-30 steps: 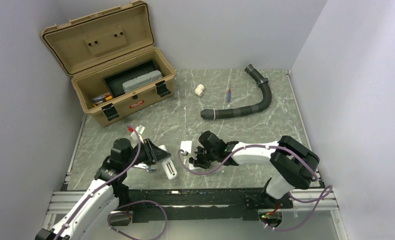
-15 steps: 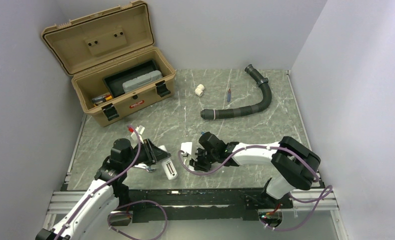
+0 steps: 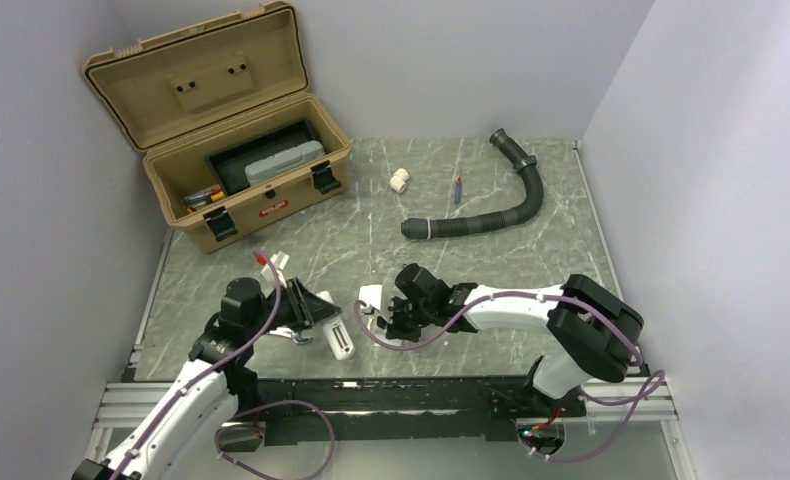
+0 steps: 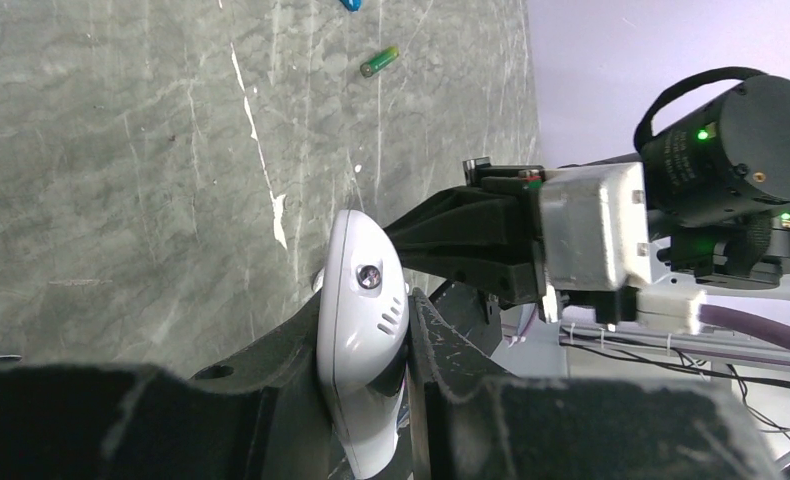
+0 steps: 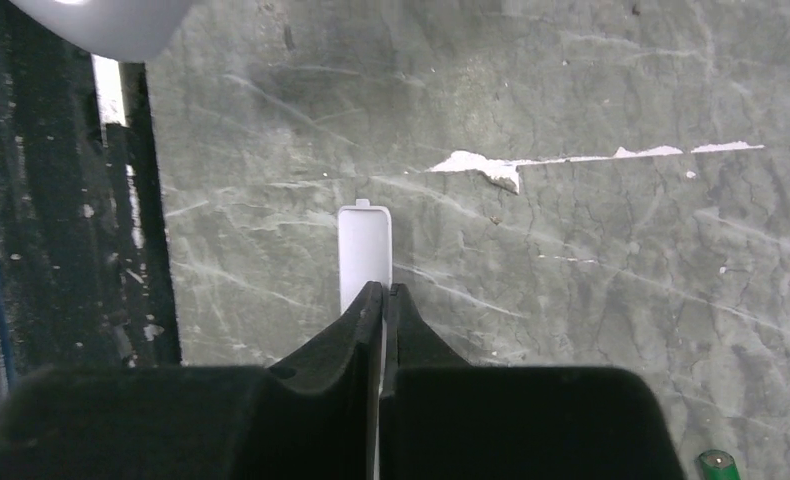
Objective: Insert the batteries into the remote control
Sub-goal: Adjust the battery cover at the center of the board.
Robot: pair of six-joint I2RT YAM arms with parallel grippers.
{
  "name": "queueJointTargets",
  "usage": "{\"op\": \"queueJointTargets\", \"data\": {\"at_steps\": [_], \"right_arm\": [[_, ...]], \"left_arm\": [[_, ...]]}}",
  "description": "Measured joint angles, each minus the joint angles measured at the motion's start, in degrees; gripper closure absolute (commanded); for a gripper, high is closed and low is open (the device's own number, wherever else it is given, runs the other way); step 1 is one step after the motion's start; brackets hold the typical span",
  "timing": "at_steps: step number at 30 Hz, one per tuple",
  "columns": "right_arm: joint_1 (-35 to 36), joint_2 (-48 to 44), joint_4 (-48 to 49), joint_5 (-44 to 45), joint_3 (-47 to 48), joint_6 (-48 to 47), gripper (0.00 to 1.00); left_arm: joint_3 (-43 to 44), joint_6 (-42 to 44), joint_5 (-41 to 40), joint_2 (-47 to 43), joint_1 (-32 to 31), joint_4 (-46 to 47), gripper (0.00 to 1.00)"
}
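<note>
My left gripper (image 4: pixel 411 330) is shut on the white remote control (image 4: pixel 363 330) and holds it on edge near the table's front edge; it also shows in the top view (image 3: pixel 342 340). My right gripper (image 5: pixel 383 290) is shut, with its tips over the near end of a small plain white cover piece (image 5: pixel 363 245) that lies flat on the table (image 3: pixel 373 295). The green battery (image 4: pixel 379 62) and the blue battery (image 4: pixel 351 4) lie on the table beyond the remote. The green battery also shows at the right wrist view's bottom corner (image 5: pixel 716 465).
An open tan toolbox (image 3: pixel 271 205) stands at the back left. A white pipe fitting (image 3: pixel 399 180), a red-and-blue stick (image 3: pixel 458 189) and a black corrugated hose (image 3: pixel 491 215) lie at the back. The black front rail (image 5: pixel 61 250) runs close to both grippers.
My right gripper has crept slightly towards the table's front edge. My left gripper keeps the remote in the same place.
</note>
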Motion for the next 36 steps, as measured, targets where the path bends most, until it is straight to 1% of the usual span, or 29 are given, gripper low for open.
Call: {"op": "queueJointTargets", "data": {"at_steps": [8, 11, 14, 19, 22, 26, 30, 34, 36], "right_arm": [[0.39, -3.50, -2.12, 0.15, -0.11, 1.51, 1.00], [0.42, -5.77, -2.29, 2.25, -0.31, 2.62, 1.00], [0.44, -8.11, -2.34, 6.47, -0.31, 4.20, 1.00], [0.85, -8.81, -3.21, 17.00, -0.02, 8.09, 1.00], [1.86, -7.93, -3.85, 25.86, 0.83, 11.63, 1.00], [5.49, -3.21, -3.89, 39.41, 3.50, 16.13, 1.00], [8.70, 1.66, -3.89, 49.99, 5.60, 19.89, 1.00], [10.67, 3.80, -3.85, 58.23, 6.12, 22.40, 1.00], [11.39, 4.33, -3.80, 60.63, 6.27, 23.10, 1.00]], "left_arm": [[-0.52, 0.00, 0.11, -0.28, 0.07, -0.20, 1.00], [-0.52, 0.02, 0.09, -0.52, 0.11, -0.22, 1.00], [-0.48, 0.07, 0.09, -0.50, 0.24, -0.61, 1.00], [1.64, 0.92, 0.09, 1.49, 0.39, -3.04, 1.00], [4.66, 2.32, 0.09, 3.34, 0.52, -4.98, 1.00], [7.41, 4.13, 0.09, 4.76, 0.66, -6.60, 1.00], [9.16, 5.79, 0.04, 5.05, 0.92, -8.74, 1.00], [9.88, 6.91, 0.04, 4.85, 1.40, -10.75, 1.00], [9.88, 7.21, 0.04, 4.57, 1.66, -11.50, 1.00]]}}
